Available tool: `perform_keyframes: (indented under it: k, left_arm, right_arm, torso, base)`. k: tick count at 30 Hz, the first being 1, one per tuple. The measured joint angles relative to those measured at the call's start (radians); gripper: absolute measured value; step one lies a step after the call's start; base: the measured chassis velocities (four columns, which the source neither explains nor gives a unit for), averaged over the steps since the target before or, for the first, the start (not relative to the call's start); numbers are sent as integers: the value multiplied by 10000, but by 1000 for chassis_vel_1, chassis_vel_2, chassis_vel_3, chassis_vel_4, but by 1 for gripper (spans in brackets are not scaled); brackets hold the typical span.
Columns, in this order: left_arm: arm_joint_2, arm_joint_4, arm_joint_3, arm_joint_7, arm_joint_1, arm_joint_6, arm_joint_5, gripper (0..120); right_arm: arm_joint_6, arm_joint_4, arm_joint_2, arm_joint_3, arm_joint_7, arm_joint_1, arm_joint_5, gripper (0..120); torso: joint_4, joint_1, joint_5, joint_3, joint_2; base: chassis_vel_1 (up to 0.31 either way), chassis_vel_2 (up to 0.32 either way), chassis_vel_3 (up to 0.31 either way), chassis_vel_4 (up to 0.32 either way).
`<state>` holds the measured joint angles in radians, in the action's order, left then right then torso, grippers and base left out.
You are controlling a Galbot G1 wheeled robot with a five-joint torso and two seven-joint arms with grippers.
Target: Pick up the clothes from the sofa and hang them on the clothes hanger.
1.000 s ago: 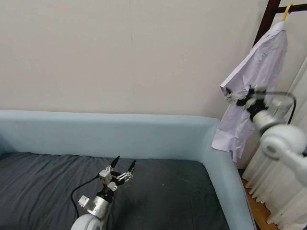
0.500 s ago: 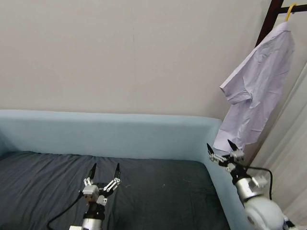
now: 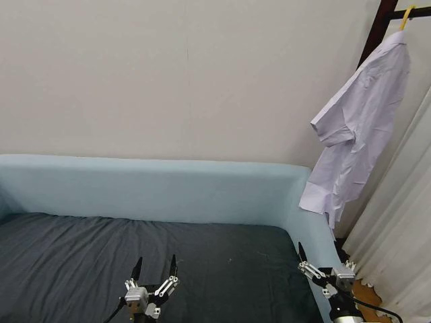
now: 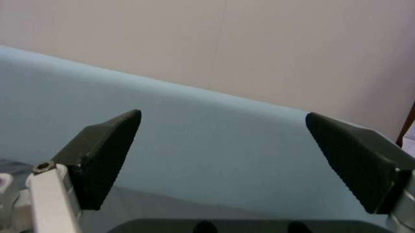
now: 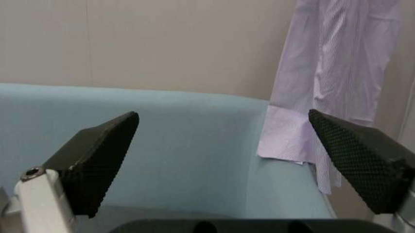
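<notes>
Plain beige wall spans the upper frame above a pale blue sofa with a dark grey seat. At lower centre-left, the left end effector points upward over the seat, its fingers spread wide and holding nothing. At lower right, the right end effector sits by the sofa's right arm, likewise spread and empty (its wrist view shows the same wide gap). At upper right, the lilac shirt hangs from a yellow hanger on a dark rack, its hem drooping just beside the sofa's corner, next to a pale curtain.
</notes>
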<state>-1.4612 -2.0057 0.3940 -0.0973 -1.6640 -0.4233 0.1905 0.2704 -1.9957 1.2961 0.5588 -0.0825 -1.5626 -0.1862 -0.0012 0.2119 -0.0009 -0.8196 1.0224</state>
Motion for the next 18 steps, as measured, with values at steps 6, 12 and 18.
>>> perform_keyframes:
  k: [6,12,18]
  left_arm:
    - [8,5,1,24,18,6,11,100]
    - [14,16,1,39,32,11,22,100]
    - [17,22,1,45,38,12,29,100]
  right_arm:
    - [-7,19,-34,-35,-20,48,-33,100]
    - [-26,32,-57,-55,-30,79,-68,100]
    - [-38,37,-69,-67,-35,92,-85,100]
  torso:
    - [-1,0,1,0,0]
    - [-1,0,1,0,0]
    - [-1,0,1,0,0]
  base:
    - [0,0,0,0]
    - [0,0,0,0]
    - [0,0,0,0]
